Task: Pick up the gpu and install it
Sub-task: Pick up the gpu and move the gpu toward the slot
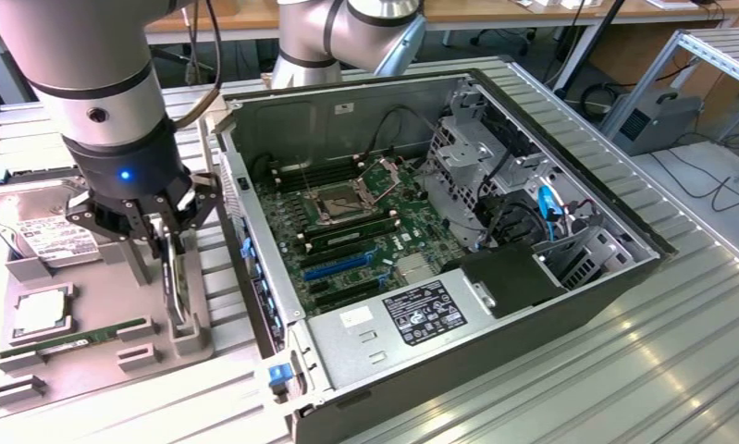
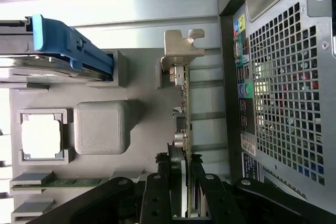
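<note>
A green circuit-board gpu with a silver metal end bracket is seen standing on its long edge in a slot of a grey moulded holder tray, at the tray edge just beside the open black and silver computer case. The black gripper is lowered over the card from above. In the wrist view the gripper is clenched on the gpu, with a finger pressed against each face while the card is seated in the tray. Farther in on the tray are laid a silver hard drive with a white label, a square silver processor chip and a narrow green memory stick. Tray and case are carried side by side on a ribbed aluminium table.
</note>
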